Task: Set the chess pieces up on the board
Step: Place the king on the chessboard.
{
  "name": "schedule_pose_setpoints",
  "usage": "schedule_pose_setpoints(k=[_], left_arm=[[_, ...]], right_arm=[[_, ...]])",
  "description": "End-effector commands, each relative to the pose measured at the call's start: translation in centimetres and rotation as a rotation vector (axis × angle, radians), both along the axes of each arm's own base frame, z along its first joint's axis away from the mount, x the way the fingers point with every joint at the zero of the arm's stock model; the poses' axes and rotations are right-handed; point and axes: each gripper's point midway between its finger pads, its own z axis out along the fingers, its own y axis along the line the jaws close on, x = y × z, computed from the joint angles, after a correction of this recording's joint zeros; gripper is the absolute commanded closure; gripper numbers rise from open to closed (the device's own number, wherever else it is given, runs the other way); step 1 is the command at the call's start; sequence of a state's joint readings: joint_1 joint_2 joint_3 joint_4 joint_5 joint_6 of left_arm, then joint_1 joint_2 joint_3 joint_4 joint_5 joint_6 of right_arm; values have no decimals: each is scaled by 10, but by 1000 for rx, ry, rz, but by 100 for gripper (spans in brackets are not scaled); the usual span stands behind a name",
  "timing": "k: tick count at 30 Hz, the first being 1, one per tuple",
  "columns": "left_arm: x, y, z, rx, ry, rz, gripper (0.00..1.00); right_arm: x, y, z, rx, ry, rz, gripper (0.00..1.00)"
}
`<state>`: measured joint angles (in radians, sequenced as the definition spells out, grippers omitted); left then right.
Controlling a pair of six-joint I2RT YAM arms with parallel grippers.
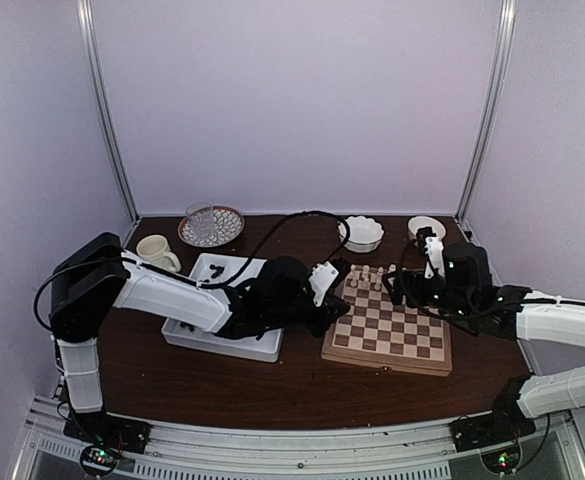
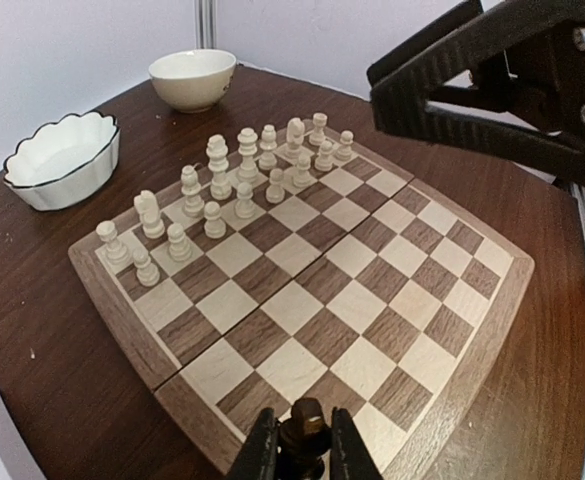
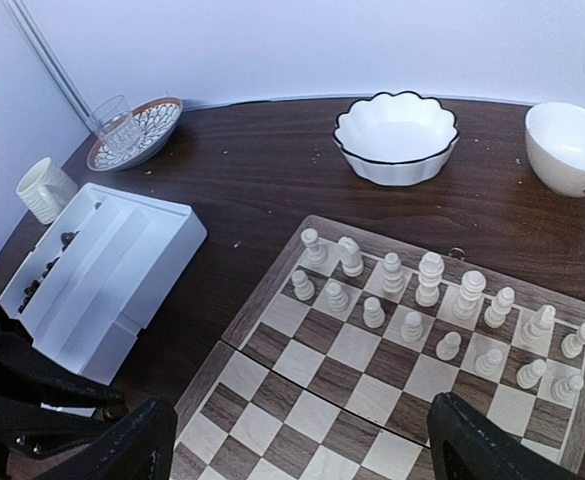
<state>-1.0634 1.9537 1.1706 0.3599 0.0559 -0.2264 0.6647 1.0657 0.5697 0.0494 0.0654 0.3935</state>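
While my left claw [image 2: 302,452] is clamped on one dark piece [image 2: 304,432] at the board's [image 2: 302,300] near edge, my right claw [image 3: 305,440] hangs over the board, jaws wide apart, gripping nothing. Cream pieces [image 2: 232,185] fill the rows beyond my left claw. More dark pieces [image 3: 34,288] lie in the tray [image 3: 122,250], left of my right claw.

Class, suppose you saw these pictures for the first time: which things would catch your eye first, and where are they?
The board sits mid-table, with cream chessmen in two rows along its far side and the other squares bare. At its left edge the left gripper is shut on a dark chess piece, while the right gripper hangs open above the board.
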Motion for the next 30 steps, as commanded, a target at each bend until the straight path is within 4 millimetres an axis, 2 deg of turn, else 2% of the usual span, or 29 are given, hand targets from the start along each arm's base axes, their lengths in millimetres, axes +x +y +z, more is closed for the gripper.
schedule_pose_setpoints(k=[1,7,14,30], left_arm=[[11,-16,22,-131,-120,60,91],[-2,-30,15,-162,-178,43,90],[-14,-26,-3,-244,-149,24,88],[-19,-17,-41,-192,-110,48,85]], right_arm=[[6,-21,-5,13,-9,-104,10],[6,-28,-3,22,-30,-125,10],[5,-26,-1,29,-38,-112,9],[5,-18,0,43,-31,-78,10]])
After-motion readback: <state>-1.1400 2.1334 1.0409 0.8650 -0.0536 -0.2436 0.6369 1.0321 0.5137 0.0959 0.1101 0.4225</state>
